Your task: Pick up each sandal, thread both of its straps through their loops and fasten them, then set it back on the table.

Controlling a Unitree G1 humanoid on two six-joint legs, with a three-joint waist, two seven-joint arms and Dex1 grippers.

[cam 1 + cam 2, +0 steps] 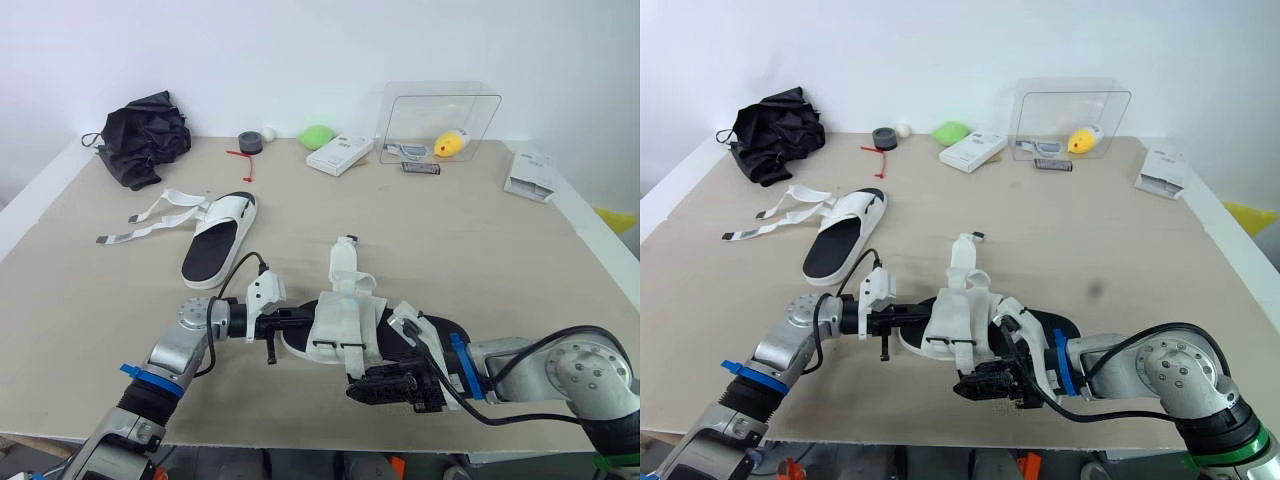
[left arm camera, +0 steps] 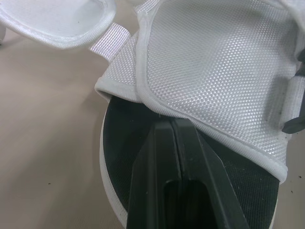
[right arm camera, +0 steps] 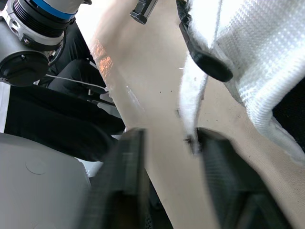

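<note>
In wrist views, left gripper is seen closed, tips against the sandal, right gripper parted around a strap end; beige table.

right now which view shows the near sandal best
Left eye view: the near sandal shows nearly whole. Left wrist view has its white upper and black footbed close up; right wrist view, a strap edge.

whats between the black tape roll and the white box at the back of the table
A small white ball sits right beside the tape roll, then a green lump lies just before the white box. Both eye views show it.
</note>
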